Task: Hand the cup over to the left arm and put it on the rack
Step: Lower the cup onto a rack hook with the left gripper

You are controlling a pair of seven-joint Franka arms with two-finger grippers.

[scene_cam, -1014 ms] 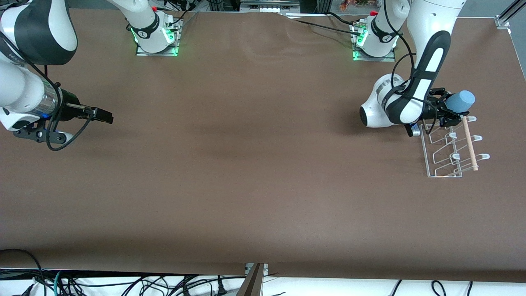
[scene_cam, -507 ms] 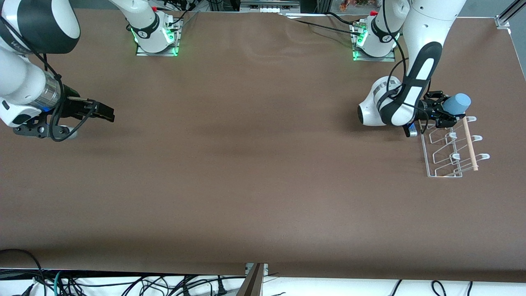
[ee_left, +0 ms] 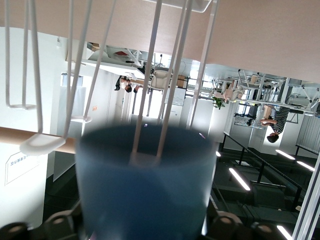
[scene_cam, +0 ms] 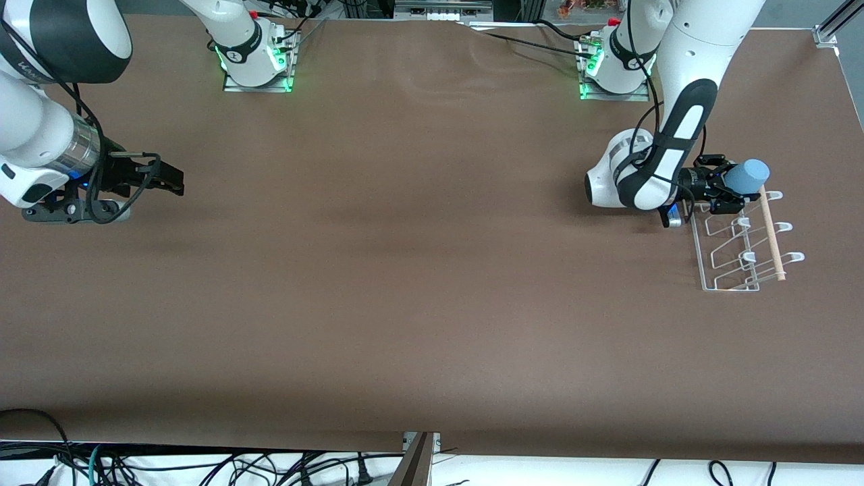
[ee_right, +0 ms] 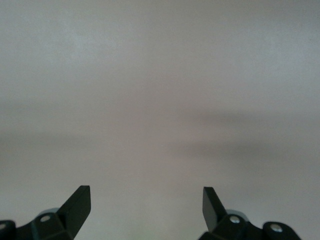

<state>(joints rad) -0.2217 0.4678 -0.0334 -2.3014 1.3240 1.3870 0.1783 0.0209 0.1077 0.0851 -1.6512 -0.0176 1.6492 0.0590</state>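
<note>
The light-blue cup is upside down in my left gripper, which is shut on it at the end of the white wire rack that is farther from the front camera. In the left wrist view the cup fills the space between the jaws, with the rack's wires and a white-tipped peg right at its rim. My right gripper is open and empty, well above the table at the right arm's end; its fingertips show over bare table.
The rack's wooden dowel runs along its side toward the left arm's end. The table edge lies close past the rack. The arm bases stand at the top. Cables hang below the table's front edge.
My left gripper has lowered the cup a little, closer to the rack's end. My right arm has stayed nearly in place.
</note>
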